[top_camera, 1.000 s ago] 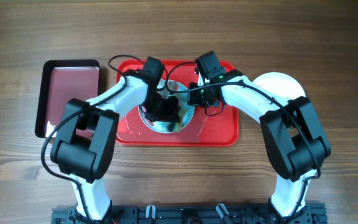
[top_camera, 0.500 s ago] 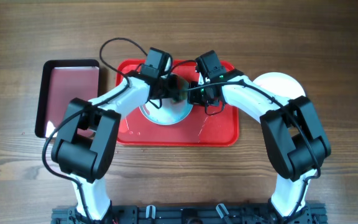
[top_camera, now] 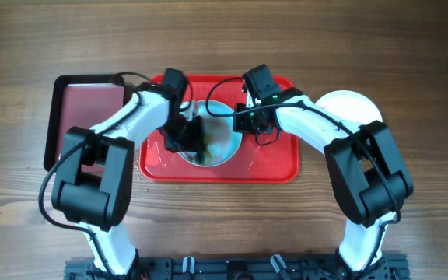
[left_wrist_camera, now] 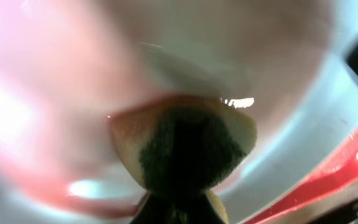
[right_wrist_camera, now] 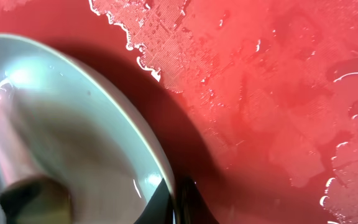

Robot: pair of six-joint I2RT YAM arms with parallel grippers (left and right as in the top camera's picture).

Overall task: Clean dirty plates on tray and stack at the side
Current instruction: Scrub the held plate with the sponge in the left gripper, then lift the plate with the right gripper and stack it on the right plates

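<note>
Counter (top_camera: 224, 47): brown wood; it carries everything you see.
Tray (top_camera: 274, 163): red, in the middle of the counter, unmoved since half a second ago. Your right wrist view shows its floor (right_wrist_camera: 278, 93) wet, with patches of water film.
Black-rimmed tray (top_camera: 84, 117): just left of the red tray, unchanged.
White plate (top_camera: 352, 105): off the red tray on its right side, on the counter, partly under your right arm, unchanged.
Turquoise plate (top_camera: 228, 144): on the red tray, left of the tray's centre, slightly further to the near side than before.
Change: half a second ago your left claw sat at the plate's far edge; now it is over the plate's near-left part.
Left claw (top_camera: 195, 140): closed on the sponge and pressed onto the plate's bowl.
Right claw (top_camera: 241, 123): at the plate's right rim, towards the tray's middle, unmoved. In your right wrist view the claw (right_wrist_camera: 178, 202) is pinched narrow, with the rim between its fingers.
Plate's look: pale turquoise, glossy and wet (right_wrist_camera: 73, 124), with bright reflections. The left wrist view is too blurred for you to tell whether any smear is left.
Sponge (left_wrist_camera: 185, 146): yellow with a dark green face, flat against the plate.
</note>
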